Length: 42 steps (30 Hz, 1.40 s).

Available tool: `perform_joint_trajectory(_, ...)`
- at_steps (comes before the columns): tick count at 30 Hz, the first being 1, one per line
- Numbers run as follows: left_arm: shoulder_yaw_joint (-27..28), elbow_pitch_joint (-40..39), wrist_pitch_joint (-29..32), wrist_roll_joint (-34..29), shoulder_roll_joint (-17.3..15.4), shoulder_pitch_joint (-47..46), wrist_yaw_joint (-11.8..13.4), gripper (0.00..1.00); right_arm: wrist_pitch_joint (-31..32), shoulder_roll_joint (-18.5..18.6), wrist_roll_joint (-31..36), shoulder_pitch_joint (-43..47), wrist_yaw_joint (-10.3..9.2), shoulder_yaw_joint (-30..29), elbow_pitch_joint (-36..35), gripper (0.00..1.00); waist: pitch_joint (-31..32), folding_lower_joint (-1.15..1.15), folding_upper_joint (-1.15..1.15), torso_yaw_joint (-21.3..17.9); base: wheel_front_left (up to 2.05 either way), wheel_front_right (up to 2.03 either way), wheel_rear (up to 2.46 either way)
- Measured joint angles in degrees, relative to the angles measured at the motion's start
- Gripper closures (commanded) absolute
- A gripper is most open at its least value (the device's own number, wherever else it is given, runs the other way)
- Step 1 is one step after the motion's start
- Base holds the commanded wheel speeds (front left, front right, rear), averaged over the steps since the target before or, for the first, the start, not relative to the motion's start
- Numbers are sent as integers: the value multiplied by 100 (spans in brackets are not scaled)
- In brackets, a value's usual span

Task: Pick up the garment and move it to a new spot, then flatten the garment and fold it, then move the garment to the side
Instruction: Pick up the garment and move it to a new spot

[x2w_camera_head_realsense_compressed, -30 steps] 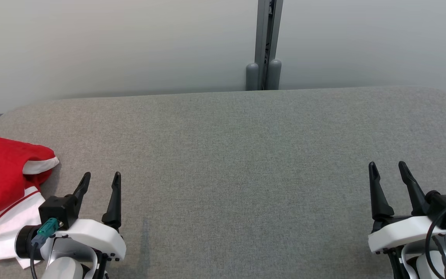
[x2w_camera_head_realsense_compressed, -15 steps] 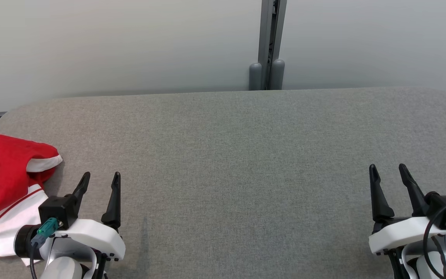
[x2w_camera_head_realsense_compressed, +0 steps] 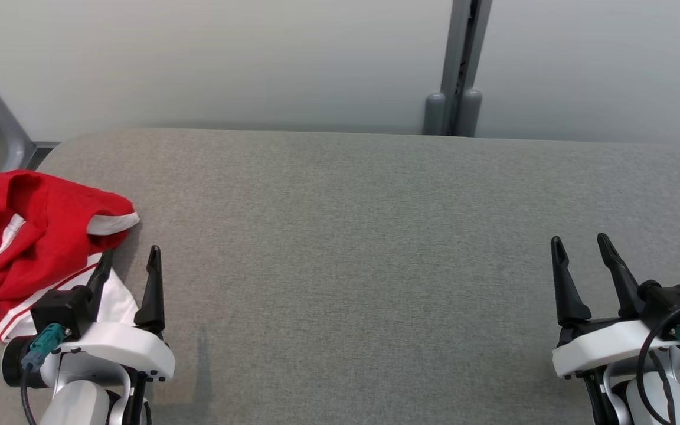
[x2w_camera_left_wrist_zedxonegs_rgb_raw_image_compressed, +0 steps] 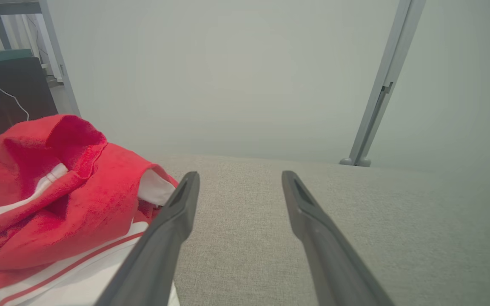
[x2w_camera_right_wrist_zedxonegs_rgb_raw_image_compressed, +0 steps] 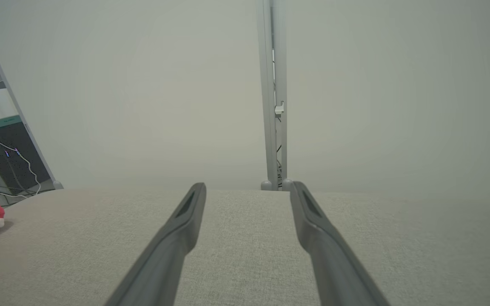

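Lying in a crumpled heap at the left end of the grey fabric-covered table (x2w_camera_head_realsense_compressed: 346, 236), the red cloth garment with white stripes and white trim (x2w_camera_head_realsense_compressed: 39, 236) has not been lifted; it is bunched, with a white-edged opening turned toward the table's middle and a white panel with a thin red line at its near side. The left gripper (x2w_camera_head_realsense_compressed: 130, 254), a dark two-fingered pincer on a white wrist, has its fingers spread with nothing between them; in the head view its outer finger lies over the white panel, while its wrist view shows the garment (x2w_camera_left_wrist_zedxonegs_rgb_raw_image_compressed: 58, 204) just beside that finger and bare table between the two; whether the finger touches the cloth cannot be told. The right gripper (x2w_camera_head_realsense_compressed: 579, 241), likewise spread and empty, hovers over bare table well apart at the right end. Beyond the far edge a grey metal post (x2w_camera_head_realsense_compressed: 461, 71) stands between pale wall panels. Over the last second the whole head picture has slid rightward, post and table edge alike, so the camera has turned to the robot's left and more of the garment shows; the left gripper, then clear of the cloth, now overlaps its near edge. This suggests the pick-up is only beginning; moving, flattening, folding and setting aside all remain.
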<state>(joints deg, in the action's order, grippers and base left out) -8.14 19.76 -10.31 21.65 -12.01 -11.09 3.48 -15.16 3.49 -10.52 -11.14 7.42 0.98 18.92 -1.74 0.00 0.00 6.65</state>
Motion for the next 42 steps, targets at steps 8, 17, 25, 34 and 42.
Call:
perform_joint_trajectory(8,253,-1,-105,162,-92,-62,123,0,4,-8,3,-29,0,160,-110,0,-81,0,0,581,0,0,0)
perform_joint_trajectory(17,419,-46,-154,268,-196,13,203,0,64,-21,7,-37,0,353,-246,0,-139,0,-1,1305,0,0,0)
perform_joint_trajectory(25,455,-29,-181,338,-234,24,214,0,103,-35,4,-38,0,414,-298,0,-151,0,0,1742,0,0,0)
perform_joint_trajectory(34,416,18,-180,361,-270,1,211,0,102,-38,-4,-38,0,407,-291,0,-119,0,0,1869,0,0,0)
perform_joint_trajectory(42,399,14,-182,400,-276,-101,215,0,102,-41,-23,-38,0,435,-300,0,-143,0,0,1882,0,0,0)
